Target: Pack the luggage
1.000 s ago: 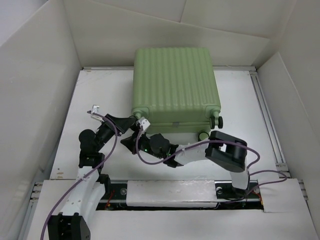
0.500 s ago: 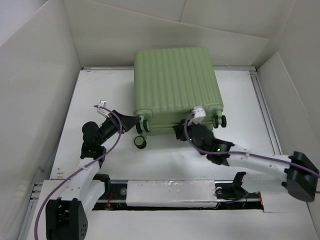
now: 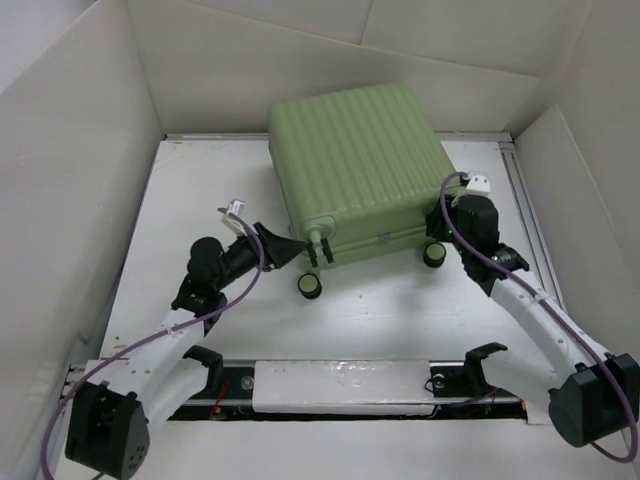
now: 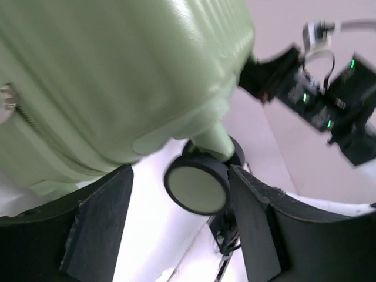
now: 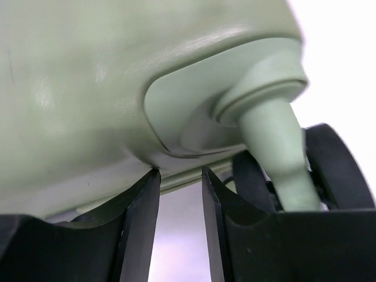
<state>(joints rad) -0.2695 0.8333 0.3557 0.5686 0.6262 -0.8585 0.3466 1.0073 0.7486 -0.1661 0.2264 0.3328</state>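
The left gripper is holding its fingers wide apart. A black-and-green wheel is sitting in the gap between them, with white showing only on its left side, so nothing is being clamped. The right gripper is showing only a narrow slit between its own fingers, with bare surface visible through it and nothing pinched. Its tips are lying right under the lower edge of the green shell, beside a second wheel on a pale green stem.

Seen from above, the left arm is reaching in from the near left toward one wheeled corner of the luggage. The right arm is bending round to the other. The luggage is lying closed with its ribbed shell up, at the far middle of the table. It is sitting slightly askew, with its wheeled end facing the arms and its far end reaching the back wall.

The table is plain white. Tall white panels are enclosing it on the left, the back and the right. A thin rail is running along its right edge. Purple cables are looping over both arms.
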